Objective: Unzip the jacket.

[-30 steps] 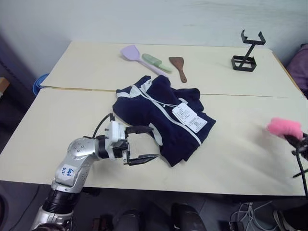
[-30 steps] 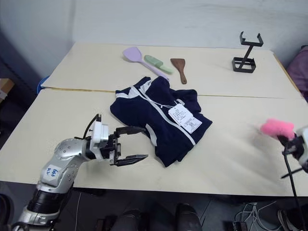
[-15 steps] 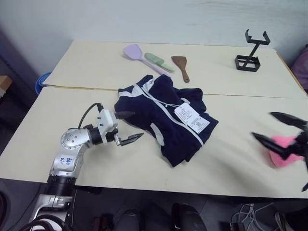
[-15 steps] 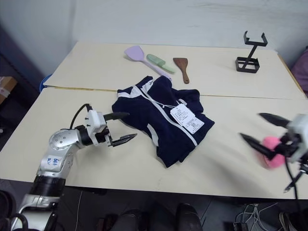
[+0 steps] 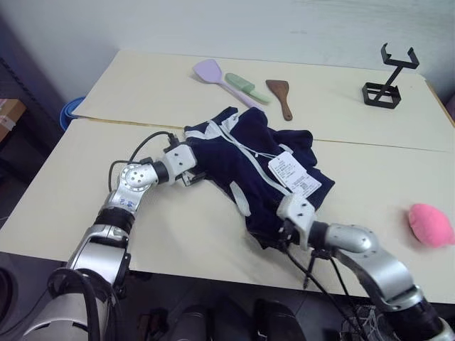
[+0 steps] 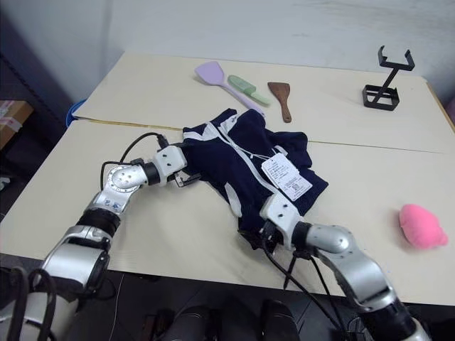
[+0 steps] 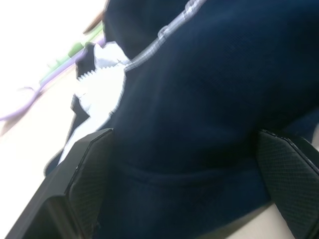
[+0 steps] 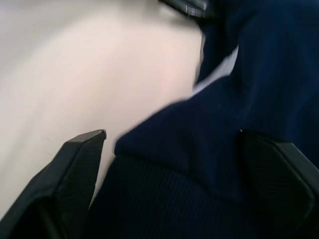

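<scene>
Left gripper [image 7: 184, 174] stands wide open at your jacket's [image 5: 249, 160] collar side while your right gripper [image 8: 169, 174], also open, straddles the hem at the opposite end, navy fabric lying between both finger pairs, neither closed, on the table [image 5: 178, 234].

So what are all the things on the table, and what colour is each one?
jacket: one, dark navy with white trim, crumpled mid-table
hang tags: white paper, lying on the jacket
spatula: one, lilac, far side of the table
brush: one, pale green, beside the lilac spatula
wooden spatula: one, brown, next to the brush
stand: one, black wire, far right corner
plush ball: one, pink, near right edge
table: cream
left hand: black fingers open either side of the jacket's fabric
right hand: black fingers apart around the jacket's near hem
</scene>
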